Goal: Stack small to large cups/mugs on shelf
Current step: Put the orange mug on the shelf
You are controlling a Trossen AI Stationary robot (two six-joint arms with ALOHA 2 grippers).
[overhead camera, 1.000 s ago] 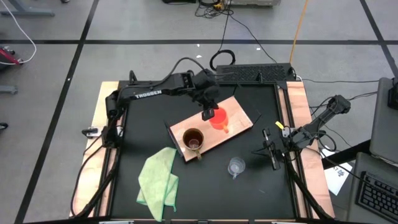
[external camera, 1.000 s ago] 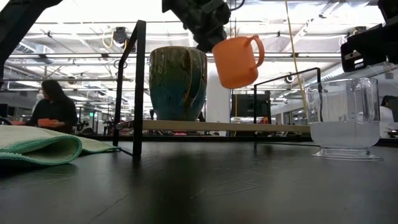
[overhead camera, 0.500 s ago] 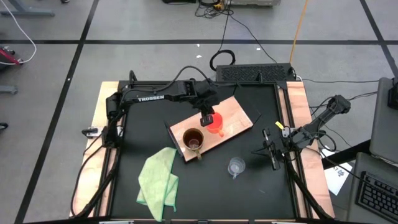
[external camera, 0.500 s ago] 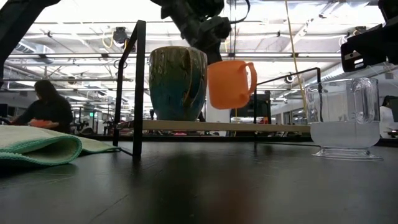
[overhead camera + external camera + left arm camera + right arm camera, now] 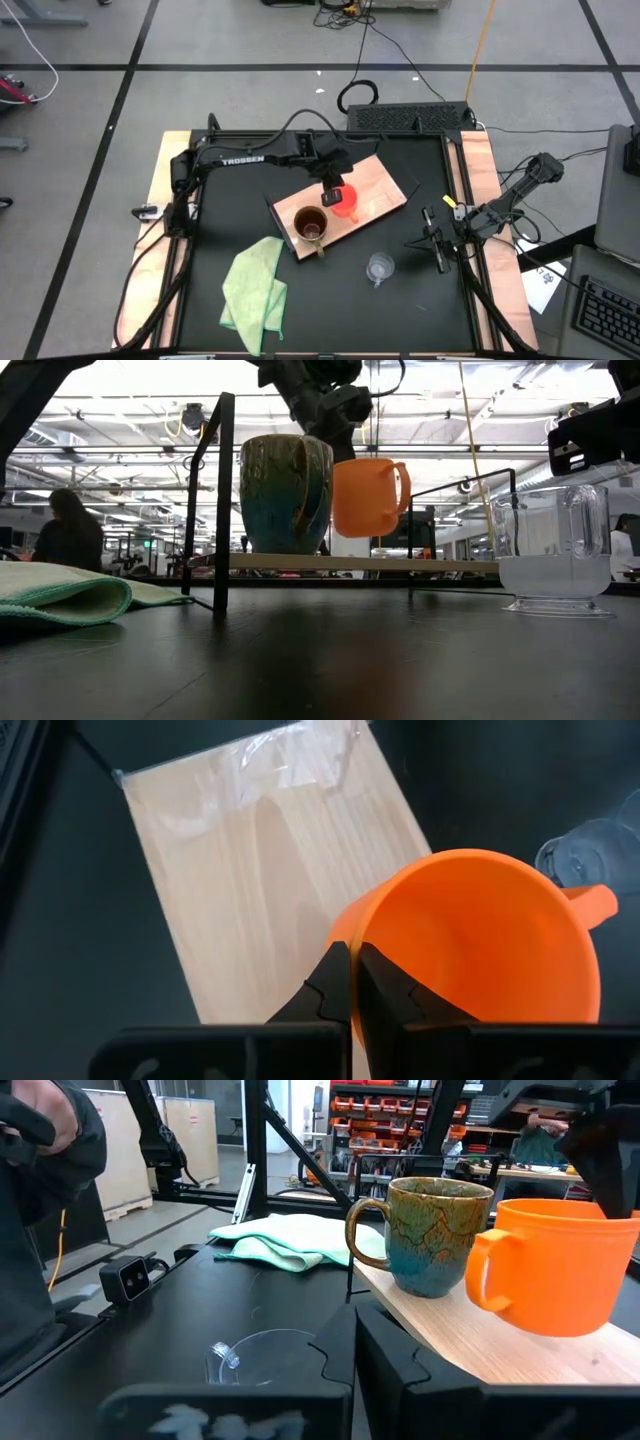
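Nearest, on the tabletop (image 5: 220,210), a light green cloth (image 5: 254,290) is lying untouched. Beside it, the clear glass cup (image 5: 379,267) is standing on the bare surface, well apart from the shelf (image 5: 385,175), so that step is still outstanding. The right tool (image 5: 432,243) is waiting near the glass with its fingers together, holding nothing. Farther back, the brown mug (image 5: 311,225) is sitting upright on the shelf. The left tool (image 5: 331,188) is pinching the rim of the orange-red mug (image 5: 347,198), carrying it just above the board, close beside the brown mug. Judged from this, no nesting is done yet.
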